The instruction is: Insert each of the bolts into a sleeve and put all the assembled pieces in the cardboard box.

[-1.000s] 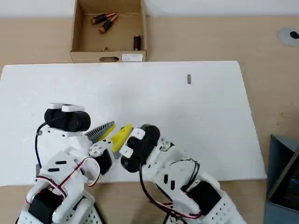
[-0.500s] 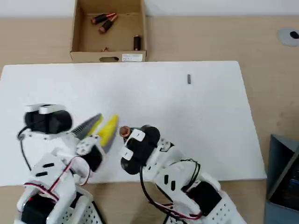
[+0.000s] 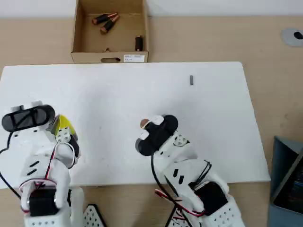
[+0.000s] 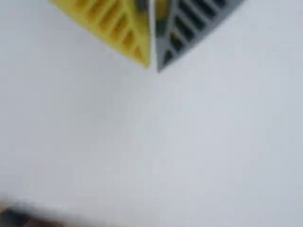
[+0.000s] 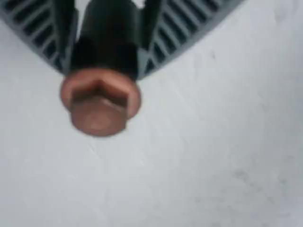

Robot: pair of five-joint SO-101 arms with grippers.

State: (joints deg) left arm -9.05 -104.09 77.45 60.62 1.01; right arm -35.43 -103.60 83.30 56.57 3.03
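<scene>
Middle: bare white mat (image 3: 118,94) runs from the arms to the cardboard box (image 3: 90,57).
Box: open-topped, with upright walls; pieces (image 3: 106,22) lie inside.
Right half: a small dark piece (image 3: 191,80) lies alone.
Near edge: left gripper (image 3: 61,126) and right gripper (image 3: 147,126), which holds a sleeved bolt (image 5: 100,101), stand well apart.

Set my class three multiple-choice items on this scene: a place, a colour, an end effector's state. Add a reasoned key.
1. The small dark piece lies: A in the box; B on the white sheet; C on bare wood.
2. The head of the bolt in the right end effector is: A copper; B green; C white.
3. The left end effector is: A wide open; B shut on a bolt; C shut, empty.
Key: B, white sheet surrounds it; A, the head looks copper; C, its tips meet with nothing between.
</scene>
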